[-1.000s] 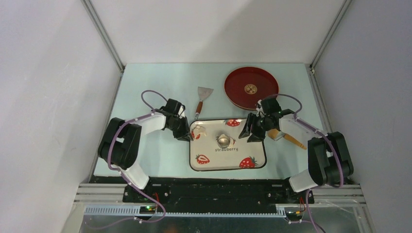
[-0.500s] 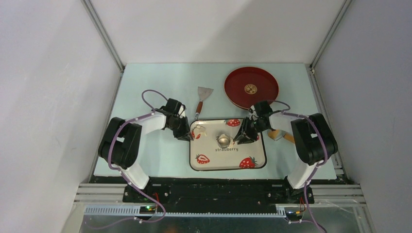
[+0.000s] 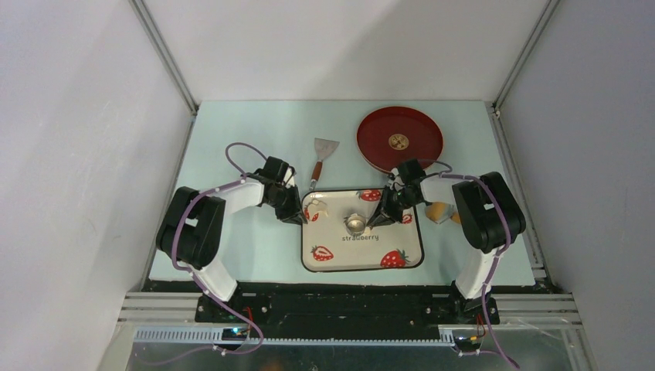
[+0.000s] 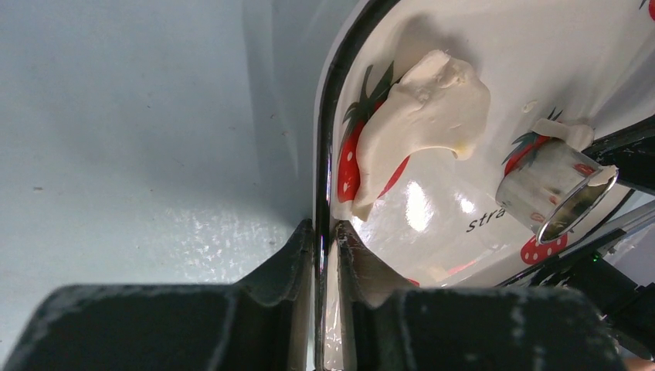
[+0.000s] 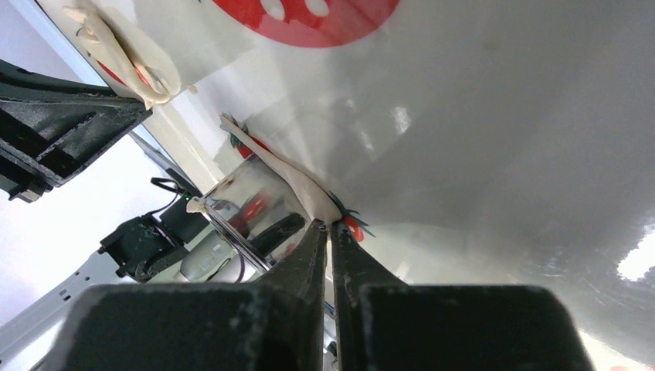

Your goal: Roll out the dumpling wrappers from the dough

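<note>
- Two pieces: soft dough lump [image 4: 432, 100], thin dough strip [image 5: 293, 182] by cutter ring [image 4: 556, 189].
- Right gripper [image 5: 330, 226] pinches the strip's end; we judge it stretchy, tearable, so hold near its thicker part.
- Left gripper [image 4: 323, 232] clamps tray rim [image 4: 324, 139].

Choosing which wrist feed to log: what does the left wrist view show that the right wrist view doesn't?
Left wrist only: the left gripper shut on the rim of the strawberry tray, with the pale blue table beside it. Both: the right gripper pinching the end of a thin dough strip, the larger dough scrap, the metal cutter ring and the tray's surface.
</note>
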{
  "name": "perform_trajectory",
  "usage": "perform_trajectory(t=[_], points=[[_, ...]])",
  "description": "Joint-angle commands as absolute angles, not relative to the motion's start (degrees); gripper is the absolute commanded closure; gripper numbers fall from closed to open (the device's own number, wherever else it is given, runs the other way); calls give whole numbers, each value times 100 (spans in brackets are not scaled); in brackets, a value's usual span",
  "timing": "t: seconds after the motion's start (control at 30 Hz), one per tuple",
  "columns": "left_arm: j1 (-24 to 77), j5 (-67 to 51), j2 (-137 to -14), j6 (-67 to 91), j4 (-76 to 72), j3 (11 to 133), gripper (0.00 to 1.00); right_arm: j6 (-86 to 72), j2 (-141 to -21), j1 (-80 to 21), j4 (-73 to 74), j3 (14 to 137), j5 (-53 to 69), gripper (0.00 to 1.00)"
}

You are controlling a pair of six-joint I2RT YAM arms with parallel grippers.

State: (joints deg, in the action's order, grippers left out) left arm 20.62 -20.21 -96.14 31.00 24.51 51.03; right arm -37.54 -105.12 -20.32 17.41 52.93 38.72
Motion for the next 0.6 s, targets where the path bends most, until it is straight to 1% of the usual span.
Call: perform_trajectory(t=[0.0,0.3,0.57], points=[[2102,-2137,-9650,3006,2328,5195,82,-3706,-10673,-2084,1718,5344,3407,99],[2103,-2149,-9673,2983,2329,5194,84,-3728,-10217,-2038,1484,5340,3687,100],[2108,-2160,-9691,2942,2322,5147,86,-3820,-9580,-1986,1714,5340,3706,100]])
